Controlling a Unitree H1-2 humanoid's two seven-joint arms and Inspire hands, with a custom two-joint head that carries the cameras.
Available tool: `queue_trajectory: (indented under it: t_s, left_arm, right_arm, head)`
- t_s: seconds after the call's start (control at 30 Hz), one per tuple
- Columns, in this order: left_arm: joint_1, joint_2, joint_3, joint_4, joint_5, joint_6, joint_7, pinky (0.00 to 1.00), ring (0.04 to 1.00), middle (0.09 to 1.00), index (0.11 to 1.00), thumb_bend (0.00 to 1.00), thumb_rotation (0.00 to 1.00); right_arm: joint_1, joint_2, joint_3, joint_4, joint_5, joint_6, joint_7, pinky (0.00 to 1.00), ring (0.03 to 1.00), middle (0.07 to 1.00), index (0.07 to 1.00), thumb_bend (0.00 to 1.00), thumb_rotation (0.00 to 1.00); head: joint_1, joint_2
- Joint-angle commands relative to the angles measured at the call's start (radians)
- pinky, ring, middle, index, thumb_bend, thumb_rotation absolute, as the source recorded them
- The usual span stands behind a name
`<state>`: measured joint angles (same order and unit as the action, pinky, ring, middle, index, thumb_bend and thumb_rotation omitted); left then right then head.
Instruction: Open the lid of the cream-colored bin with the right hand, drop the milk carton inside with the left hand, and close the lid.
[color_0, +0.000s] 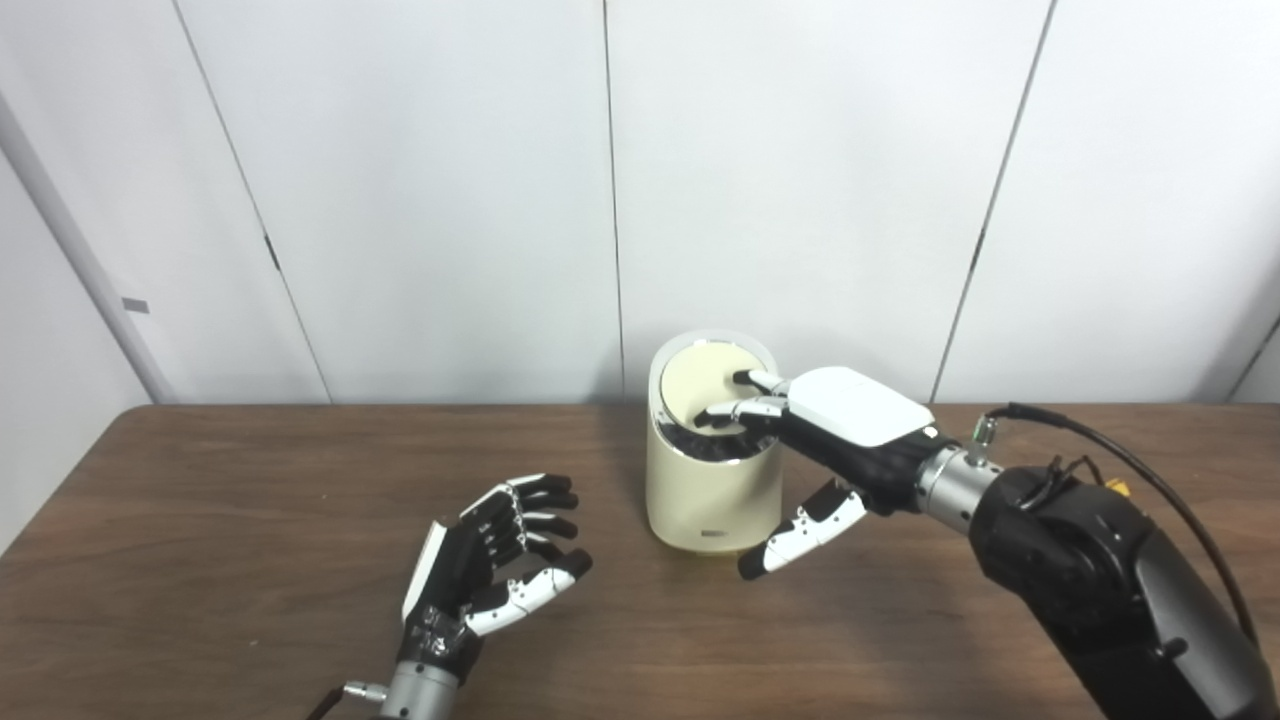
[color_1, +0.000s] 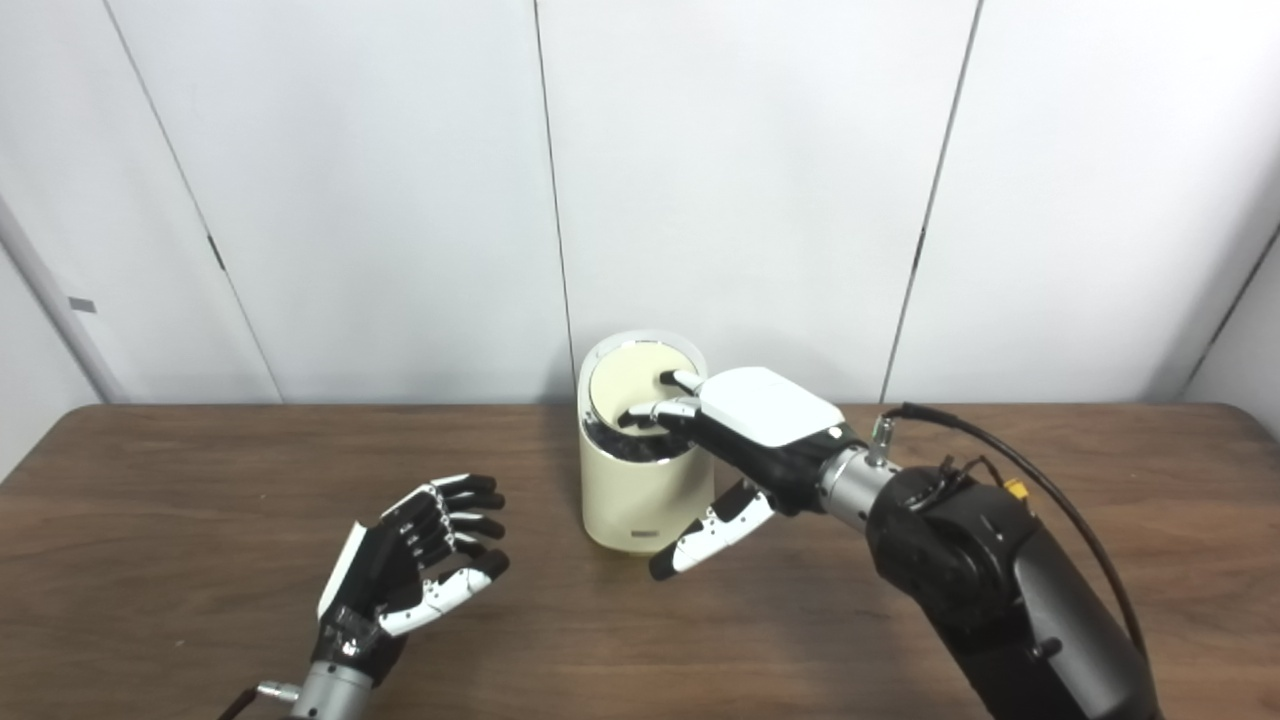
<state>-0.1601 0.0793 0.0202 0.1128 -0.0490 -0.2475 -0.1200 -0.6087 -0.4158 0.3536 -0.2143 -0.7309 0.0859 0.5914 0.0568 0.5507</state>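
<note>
Left eye view shows the cream-colored cylindrical bin (color_0: 712, 470) near the desk's back edge, right hand (color_0: 840, 420) fingertips pressing its tilted lid (color_0: 705, 385), left hand (color_0: 490, 565) half-curled and empty, no milk carton visible.

Two head views, side by side, looking forward and down across the table (color_0: 200, 480) toward the panelled wall (color_0: 450, 200). Set high and close behind the near edge, so both arms rise from the bottom edge. Same scene in both: bin (color_0: 712, 500) near centre at the far side of the table, left hand (color_0: 490, 560) low on the left, right hand (color_0: 840, 440) at the bin's top. Left eye view set slightly to the left, so the bin sits right of centre there; in the right eye view the bin (color_1: 640, 490) falls at centre and more of the table's right end shows.
</note>
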Motion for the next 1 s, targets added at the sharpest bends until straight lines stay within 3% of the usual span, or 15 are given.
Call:
queue_trajectory:
  t_s: [0.0,0.3,0.5,0.73,0.8,0.97]
  left_arm:
    - [-0.021,0.003,0.001,-0.029,-0.008,-0.024,0.003,0.48,0.608,0.696,0.725,0.73,0.19]
    - [-0.022,0.003,-0.003,-0.027,0.003,-0.035,0.005,0.48,0.607,0.699,0.727,0.73,0.21]
    - [-0.023,0.004,0.0,-0.024,-0.006,-0.036,0.001,0.49,0.608,0.694,0.725,0.73,0.2]
    - [-0.025,0.005,0.002,-0.017,-0.009,-0.045,0.0,0.48,0.604,0.689,0.722,0.74,0.2]
    - [-0.025,0.006,0.001,-0.016,-0.004,-0.045,0.0,0.48,0.604,0.691,0.722,0.74,0.2]
    - [-0.026,0.003,0.0,-0.017,-0.014,-0.037,-0.004,0.49,0.61,0.694,0.725,0.73,0.19]
  right_arm:
    - [-0.033,-0.009,0.005,0.023,-0.051,0.045,0.023,0.94,0.992,0.852,0.883,0.76,0.62]
    - [-0.028,-0.011,0.011,0.012,-0.053,0.055,0.046,0.96,0.996,0.855,0.873,0.77,0.63]
    - [-0.011,-0.003,-0.033,-0.033,-0.016,0.045,0.001,0.97,1.0,0.857,0.879,0.73,0.61]
    - [0.024,0.041,-0.13,-0.07,0.09,0.025,-0.086,0.93,0.99,0.865,0.872,0.71,0.56]
    - [0.038,0.057,-0.152,-0.08,0.111,0.033,-0.102,0.84,0.925,0.864,0.879,0.7,0.54]
    - [0.116,0.107,-0.205,-0.076,0.17,0.013,-0.194,0.74,0.89,0.907,0.907,0.69,0.48]
  head:
    - [0.001,0.0]
    - [0.004,0.0]
    - [0.005,-0.002]
    - [0.001,0.0]
    - [0.001,0.0]
    - [0.001,-0.002]
